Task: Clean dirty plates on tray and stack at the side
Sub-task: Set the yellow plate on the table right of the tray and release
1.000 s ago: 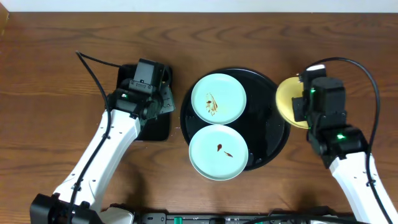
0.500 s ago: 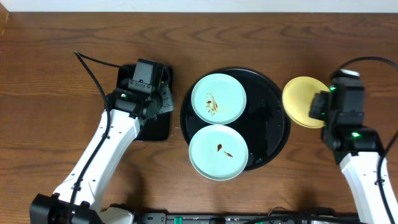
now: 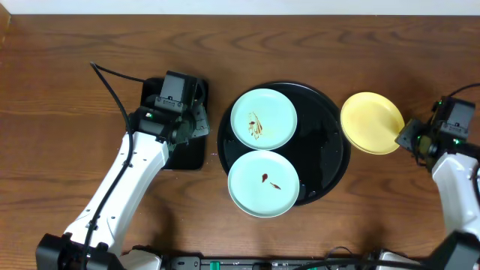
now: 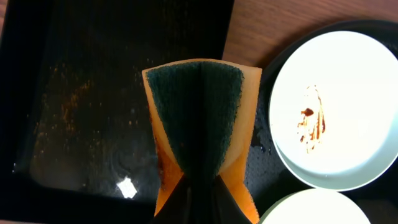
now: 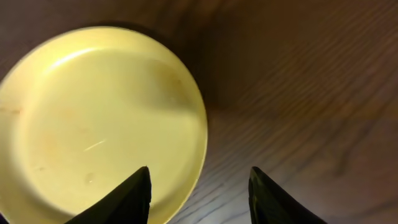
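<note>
Now clamps a folded green-and-orange sponge point(image 4: 199, 118) in the left tool point(image 4: 200, 190), just left of the smeared mint-green round plate point(image 4: 339, 118), right tool point(image 5: 200, 190) spread apart beside the pale yellow plate point(image 5: 93, 118).

Left wrist cam chops my lower mint plate point(image 4: 323, 210) at the bottom edge; yellow plate point(image 5: 93, 115) runs off the right cam's bottom-left corner.

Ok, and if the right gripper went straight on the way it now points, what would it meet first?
Probably the yellow plate: its rim lies just ahead of the open right gripper, partly between the fingers. Height is unclear, so it might skim over the plate instead.
</note>
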Controlling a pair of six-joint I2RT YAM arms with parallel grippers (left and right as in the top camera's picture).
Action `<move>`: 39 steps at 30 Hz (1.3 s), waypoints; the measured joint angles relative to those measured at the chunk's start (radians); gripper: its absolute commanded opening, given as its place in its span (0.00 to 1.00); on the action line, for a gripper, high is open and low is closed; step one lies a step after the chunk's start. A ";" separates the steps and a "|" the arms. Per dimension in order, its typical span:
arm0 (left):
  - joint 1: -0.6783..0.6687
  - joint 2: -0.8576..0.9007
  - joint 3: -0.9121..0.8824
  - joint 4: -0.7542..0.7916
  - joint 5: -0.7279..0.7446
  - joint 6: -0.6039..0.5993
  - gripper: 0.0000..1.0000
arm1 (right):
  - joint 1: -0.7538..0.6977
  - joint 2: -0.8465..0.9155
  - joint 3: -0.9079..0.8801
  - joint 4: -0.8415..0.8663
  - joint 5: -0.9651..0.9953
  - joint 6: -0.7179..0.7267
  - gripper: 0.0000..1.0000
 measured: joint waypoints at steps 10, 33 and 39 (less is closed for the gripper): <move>0.000 0.000 0.000 -0.004 0.000 0.000 0.08 | -0.058 0.222 0.001 0.090 -0.089 0.022 0.45; 0.000 0.000 0.000 -0.004 0.000 0.000 0.08 | -0.050 0.136 0.016 0.115 -0.189 -0.041 0.01; 0.000 0.000 0.000 -0.006 0.000 0.000 0.08 | 0.026 -0.080 0.017 0.109 -0.188 -0.147 0.01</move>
